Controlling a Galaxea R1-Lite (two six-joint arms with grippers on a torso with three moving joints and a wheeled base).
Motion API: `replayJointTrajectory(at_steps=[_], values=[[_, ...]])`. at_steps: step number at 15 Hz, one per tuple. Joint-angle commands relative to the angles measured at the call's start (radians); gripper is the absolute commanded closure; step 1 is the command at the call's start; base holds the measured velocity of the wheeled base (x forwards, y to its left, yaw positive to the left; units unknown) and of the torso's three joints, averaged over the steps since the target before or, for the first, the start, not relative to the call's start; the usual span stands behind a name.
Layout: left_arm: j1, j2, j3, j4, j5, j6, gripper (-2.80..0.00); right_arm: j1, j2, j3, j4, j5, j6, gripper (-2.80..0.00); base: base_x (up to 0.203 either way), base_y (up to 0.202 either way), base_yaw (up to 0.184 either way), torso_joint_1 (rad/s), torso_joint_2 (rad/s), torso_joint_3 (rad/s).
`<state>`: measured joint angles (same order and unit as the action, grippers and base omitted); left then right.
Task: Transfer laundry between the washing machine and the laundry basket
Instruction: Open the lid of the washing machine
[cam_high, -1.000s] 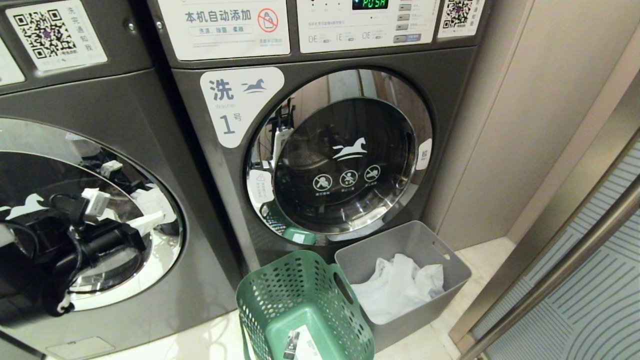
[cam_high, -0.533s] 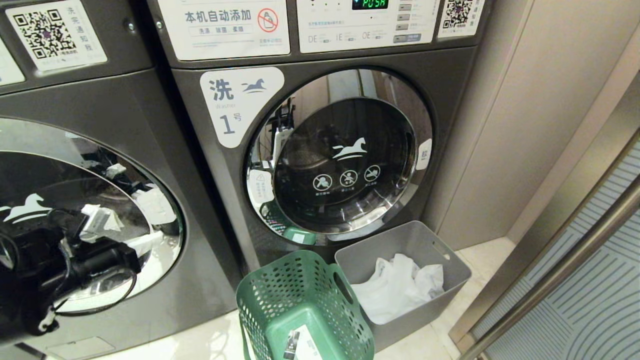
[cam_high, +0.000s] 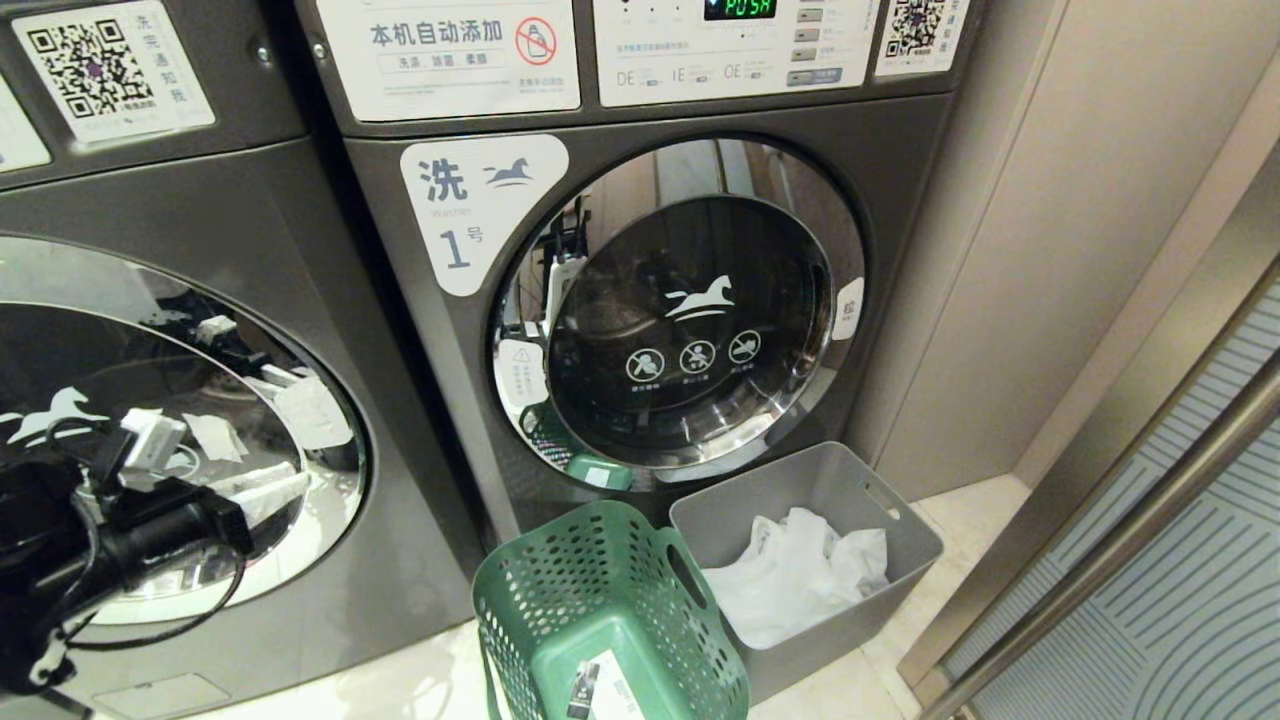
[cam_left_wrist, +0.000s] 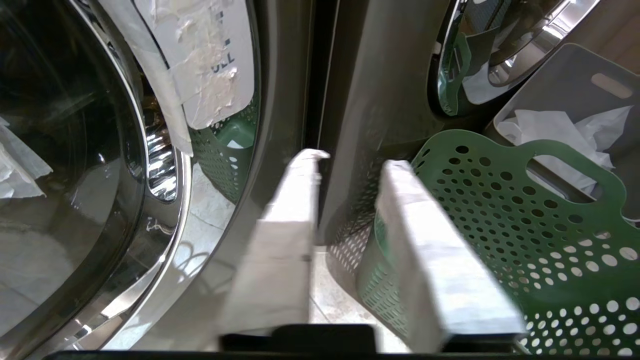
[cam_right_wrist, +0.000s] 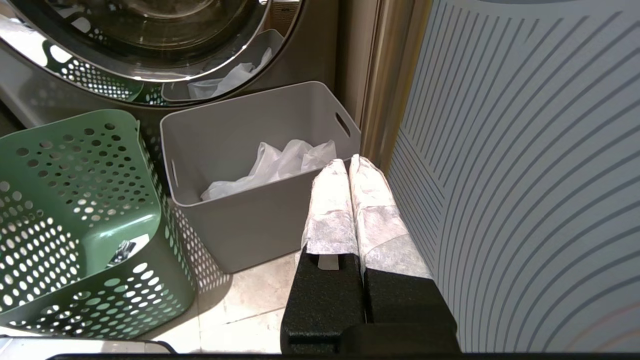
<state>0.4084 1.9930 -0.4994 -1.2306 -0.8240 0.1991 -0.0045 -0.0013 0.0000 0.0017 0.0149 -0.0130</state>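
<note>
Two washers (cam_high: 690, 300), one green perforated basket (cam_high: 600, 600), one grey bin (cam_high: 880, 510); left pincer (cam_left_wrist: 350, 160) parted, empty; right pincer (cam_right_wrist: 348, 165) closed, empty.

Grey bin (cam_high: 880, 520) holds white plastic bag — beside machine marked 1 (cam_high: 900, 200).

washing machine (cam_high: 230, 250): matt grey metal, glossy chrome door rim | laundry basket (cam_high: 610, 610): perforated green plastic | grey bin (cam_high: 850, 505): smooth matt plastic | white plastic bag: crumpled | floor (cam_high: 420, 680): glossy tile
</note>
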Motion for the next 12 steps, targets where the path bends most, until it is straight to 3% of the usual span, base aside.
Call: replayJointTrajectory(at_steps=[1,2,11,12], values=[[0.006,-0.013,0.003,-0.007,-0.004,0.002,-2.8,0.0,0.001,0.0,0.0,0.0,-0.001,0.0,0.0,0.0,0.0,0.0,0.0,0.0],[0.006,-0.013,0.008,-0.009,-0.004,0.005,0.0,0.0,0.001,0.0,0.0,0.0,-0.001,0.0,0.0,0.0,0.0,0.0,0.0,0.0],[0.006,-0.029,0.012,-0.006,-0.004,0.003,0.0,0.0,0.001,0.0,0.0,0.0,-0.001,0.0,0.0,0.0,0.0,0.0,0.0,0.0],[0.007,-0.03,0.013,-0.004,-0.003,0.004,-2.8,0.0,0.001,0.0,0.0,0.0,-0.001,0.0,0.0,0.0,0.0,0.0,0.0,0.0]])
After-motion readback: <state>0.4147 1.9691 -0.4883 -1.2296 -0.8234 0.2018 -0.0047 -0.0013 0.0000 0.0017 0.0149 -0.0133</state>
